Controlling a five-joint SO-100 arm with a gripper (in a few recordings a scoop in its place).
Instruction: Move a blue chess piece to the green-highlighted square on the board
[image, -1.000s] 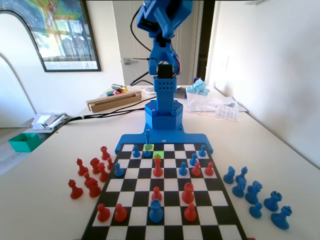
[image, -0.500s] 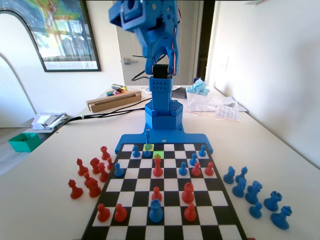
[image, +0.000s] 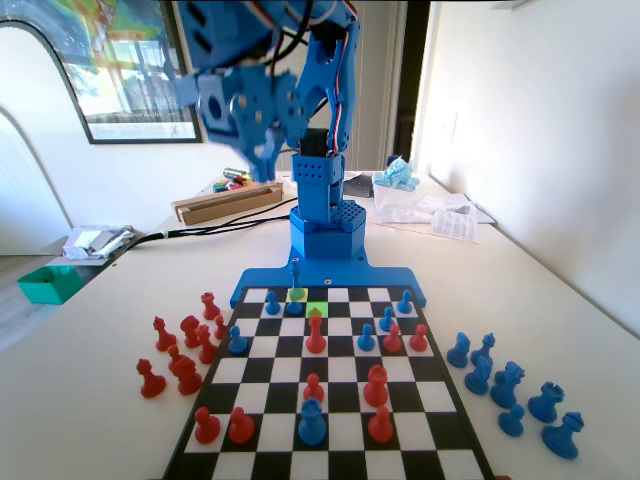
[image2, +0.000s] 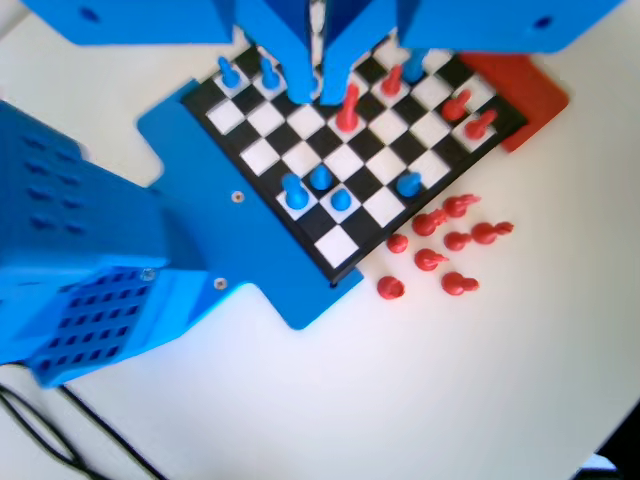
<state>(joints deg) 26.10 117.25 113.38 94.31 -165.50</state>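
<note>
- Standing on the back row of the flat black-and-white chequered board (image: 330, 390), the slender blue plastic piece with a thin tapering stem (image: 295, 285) sits upright, well below the jaws in the fixed view and a little to their right.
- It rests on a square lit yellowish green, just beside the blue plastic edge at the board's far end; in the wrist view the same piece (image2: 294, 191) stands close to that blue edge, below the jaw tips in the picture.
- The bright green-highlighted square (image: 317, 309) lies one row nearer the camera and one column to the right in the fixed view, touching the piece's square corner to corner; a tall red piece (image: 316, 333) stands just nearer than it.
- The blue two-finger gripper (image: 262, 165) hangs high in the air, well above the surface and to the left of the arm's column in the fixed view.
- In the wrist view the gripper (image2: 314, 90) shows its two jaws slightly apart with a narrow gap between the tips and nothing between them.
- Red pieces (image: 180, 350) stand off the board on the white surface at the fixed view's left; blue pieces (image: 510, 385) stand off it at the right.
</note>
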